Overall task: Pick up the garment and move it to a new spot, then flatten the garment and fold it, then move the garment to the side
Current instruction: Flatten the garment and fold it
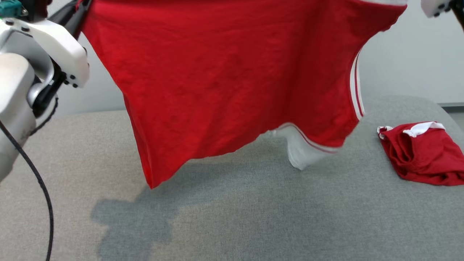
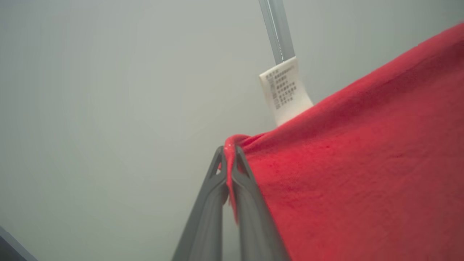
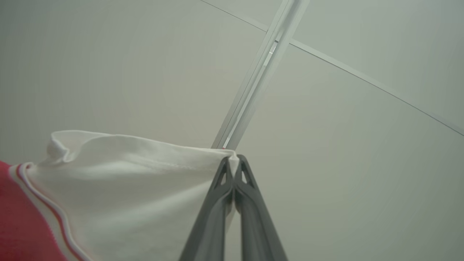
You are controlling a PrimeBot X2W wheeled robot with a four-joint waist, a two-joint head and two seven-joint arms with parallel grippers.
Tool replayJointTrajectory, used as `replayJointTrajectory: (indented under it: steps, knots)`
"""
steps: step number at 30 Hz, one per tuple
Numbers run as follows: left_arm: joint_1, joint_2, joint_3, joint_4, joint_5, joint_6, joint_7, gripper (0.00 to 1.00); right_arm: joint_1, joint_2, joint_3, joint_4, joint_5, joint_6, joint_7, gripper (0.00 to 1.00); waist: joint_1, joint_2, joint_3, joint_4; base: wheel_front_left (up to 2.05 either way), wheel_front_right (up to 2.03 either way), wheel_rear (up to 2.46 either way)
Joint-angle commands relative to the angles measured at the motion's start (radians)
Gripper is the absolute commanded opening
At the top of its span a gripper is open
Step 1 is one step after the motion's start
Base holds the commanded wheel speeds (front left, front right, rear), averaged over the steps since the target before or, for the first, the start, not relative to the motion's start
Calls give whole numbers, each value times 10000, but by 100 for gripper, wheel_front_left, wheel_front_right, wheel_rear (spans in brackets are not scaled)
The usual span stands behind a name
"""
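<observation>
The garment (image 1: 232, 72) is a red shirt with white sleeves and striped trim. It hangs spread out in the air above the grey table (image 1: 253, 217), and one white sleeve (image 1: 301, 152) dangles at its lower edge. My left gripper (image 2: 229, 150) is shut on a red corner of the cloth, and a white care label (image 2: 284, 90) sticks up just beyond it. In the head view that gripper (image 1: 80, 8) sits at the top left. My right gripper (image 3: 233, 159) is shut on the edge of the white fabric (image 3: 127, 181).
A second red and white garment (image 1: 422, 152) lies bundled on the table's right side. The held shirt casts a shadow (image 1: 137, 224) on the middle of the table. A pale wall (image 1: 409, 65) stands behind, and my left forearm with its black cable (image 1: 21, 108) is at the left edge.
</observation>
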Motion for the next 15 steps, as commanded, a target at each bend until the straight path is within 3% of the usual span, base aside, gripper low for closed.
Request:
replayJointTrajectory:
  steps: [1, 9, 15]
  knots:
    - [-192, 104, -26, -13, 101, -12, 105, 0, -363, 70, 160, 173, 195, -6, 27, 0, 0, 0, 215, -30, 0, 0, 0]
    - [-1718, 291, 49, -16, 626, 133, 453, 0, -2889, 163, 1313, 1020, 349, -6, -253, 0, 0, 0, 2132, -162, 0, 0, 0]
    - [-3581, -27, 334, 456, 970, 471, 328, 0, -5141, 483, 1169, 2290, 6, -6, -1028, 0, 0, 0, 3967, -177, 0, 0, 0]
